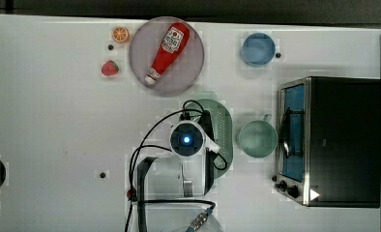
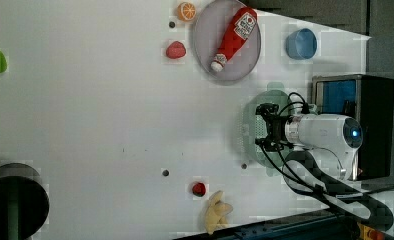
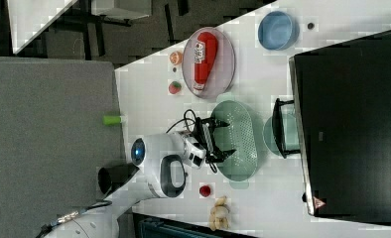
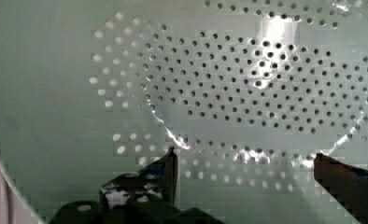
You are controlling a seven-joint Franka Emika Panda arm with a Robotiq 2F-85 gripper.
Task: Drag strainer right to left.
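Mint-green plastic sits right under our gripper (image 3: 222, 140): the strainer (image 3: 240, 141) lies on the white surface (image 1: 58, 125), and our spread-wide fingers (image 4: 166, 170) hang over its perforated basin, near the rim closer to the arm. We hold nothing. In the wrist view both fingertips frame the dotted floor; whether they touch it we cannot tell. Beyond the strainer, on its far side from the gripper, stands a green cup (image 1: 257, 138), then a toaster oven (image 1: 331, 140).
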